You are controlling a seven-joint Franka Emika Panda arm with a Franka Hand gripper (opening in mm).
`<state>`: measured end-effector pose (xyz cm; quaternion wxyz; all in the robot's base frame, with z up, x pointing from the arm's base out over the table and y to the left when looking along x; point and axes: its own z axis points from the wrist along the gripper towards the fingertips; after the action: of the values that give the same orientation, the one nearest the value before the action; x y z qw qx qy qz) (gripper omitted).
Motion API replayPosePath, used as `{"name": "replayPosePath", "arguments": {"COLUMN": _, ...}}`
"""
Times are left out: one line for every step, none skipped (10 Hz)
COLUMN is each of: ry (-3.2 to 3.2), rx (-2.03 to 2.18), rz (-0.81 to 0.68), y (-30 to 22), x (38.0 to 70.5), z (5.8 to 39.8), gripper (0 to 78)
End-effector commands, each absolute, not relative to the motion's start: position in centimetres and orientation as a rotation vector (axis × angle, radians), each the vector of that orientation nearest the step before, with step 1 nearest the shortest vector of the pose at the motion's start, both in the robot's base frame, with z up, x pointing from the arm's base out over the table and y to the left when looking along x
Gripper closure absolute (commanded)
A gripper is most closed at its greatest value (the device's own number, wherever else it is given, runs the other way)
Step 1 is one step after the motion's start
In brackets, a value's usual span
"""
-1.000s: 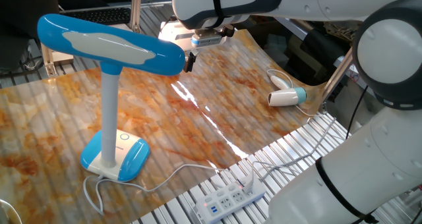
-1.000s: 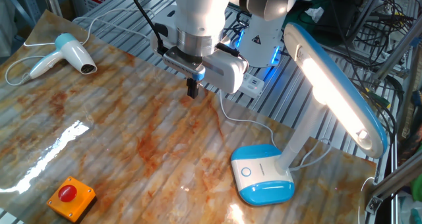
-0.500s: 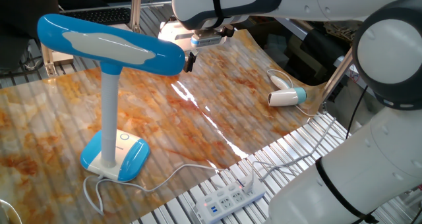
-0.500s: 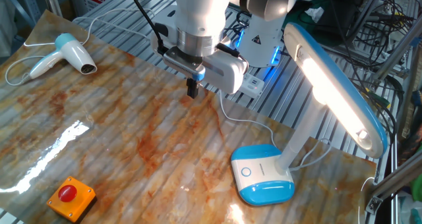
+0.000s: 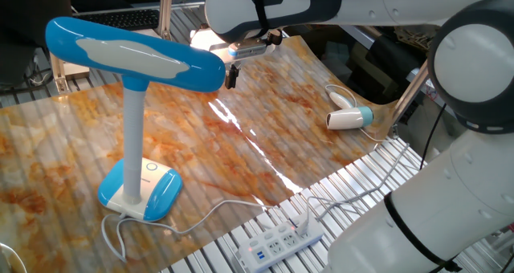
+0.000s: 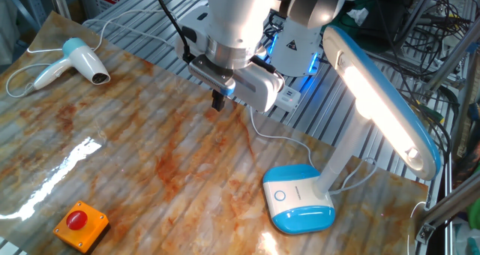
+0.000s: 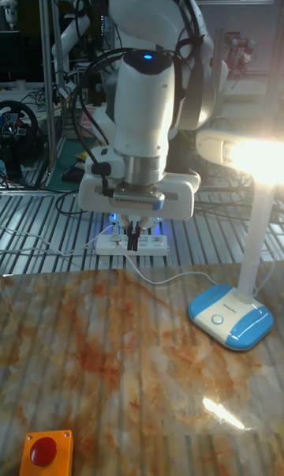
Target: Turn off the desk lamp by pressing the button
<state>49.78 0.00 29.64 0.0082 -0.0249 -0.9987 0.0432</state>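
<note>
Gripper (image 6: 219, 101): hangs above the marbled tabletop (image 6: 135, 172), fingers pointing down; they are closed together.
Red button box (image 6: 80, 225): sits at the near edge in the other fixed view.
Desk lamp (image 6: 360, 127): stands at the right, well apart from the gripper, its head glowing.
Button (image 6: 280, 196): on the white face of the lamp base, untouched.
Hair dryer (image 6: 79, 61): lies at the far left.
Power strip (image 5: 279, 242): rests off the tabletop on the slatted frame.

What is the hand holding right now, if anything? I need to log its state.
Nothing. The hand hangs in the air above the table, away from the lamp, with no object between its fingers.
</note>
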Motion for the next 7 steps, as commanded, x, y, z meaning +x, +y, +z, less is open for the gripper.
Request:
{"name": "replayPosePath", "arguments": {"ry": -3.111, "rx": -0.088, "rz": 0.111, "y": -0.02, "x": 49.95, "z": 29.81, "gripper": 77.6}}
{"name": "replayPosePath", "arguments": {"ry": -3.112, "rx": -0.085, "rz": 0.104, "y": -0.02, "x": 49.95, "z": 29.81, "gripper": 77.6}}
{"name": "replayPosePath", "arguments": {"ry": -3.112, "rx": -0.078, "rz": 0.101, "y": -0.04, "x": 49.97, "z": 29.81, "gripper": 77.6}}
{"name": "replayPosePath", "arguments": {"ry": -3.111, "rx": -0.069, "rz": 0.092, "y": -0.04, "x": 49.97, "z": 29.81, "gripper": 77.6}}
{"name": "replayPosePath", "arguments": {"ry": -3.111, "rx": -0.063, "rz": 0.089, "y": -0.03, "x": 49.97, "z": 29.81, "gripper": 77.6}}
{"name": "replayPosePath", "arguments": {"ry": -3.111, "rx": -0.053, "rz": 0.088, "y": -0.02, "x": 49.96, "z": 29.8, "gripper": 77.6}}
{"name": "replayPosePath", "arguments": {"ry": -3.111, "rx": -0.053, "rz": 0.088, "y": -0.02, "x": 49.96, "z": 29.8, "gripper": 77.6}}
